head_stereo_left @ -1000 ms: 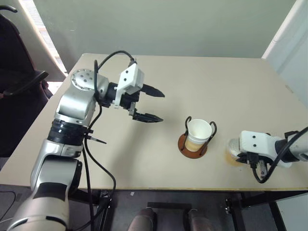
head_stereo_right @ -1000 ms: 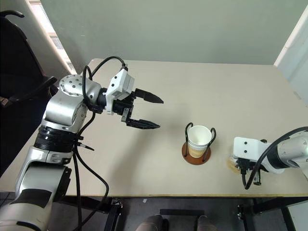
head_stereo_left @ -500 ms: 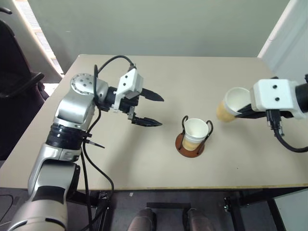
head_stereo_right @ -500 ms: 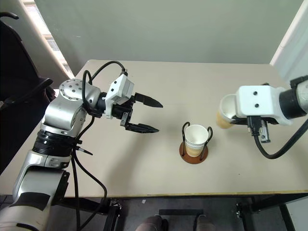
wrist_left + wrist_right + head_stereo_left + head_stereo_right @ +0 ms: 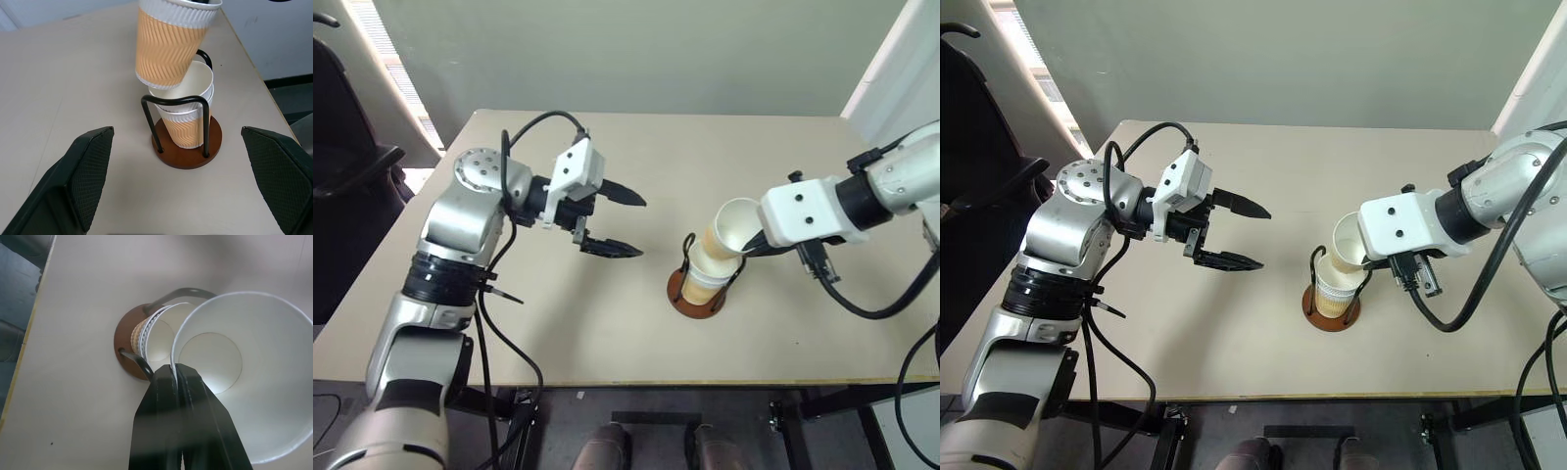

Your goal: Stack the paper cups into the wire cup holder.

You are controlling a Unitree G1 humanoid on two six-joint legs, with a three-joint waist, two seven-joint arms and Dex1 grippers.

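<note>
— Paper cups: where are they sitting?

— Going from the left, the left pincer [image 5: 619, 221] is hanging above the beige surface [image 5: 636, 157], its fingers spread wide apart and gripping nothing. Well to its right, the wire cup holder [image 5: 697, 290] is standing on the surface, with nested cups [image 5: 188, 115] resting upright inside its black loops.

— And the last one?

— The right pincer [image 5: 175, 377] is pinching the rim of the third cup [image 5: 728, 227], fingers together on the wall, holding it tilted just above the nested cups.

— Anything standing nearby?

— A dark chair [image 5: 342, 176] is sitting off the left edge.
</note>
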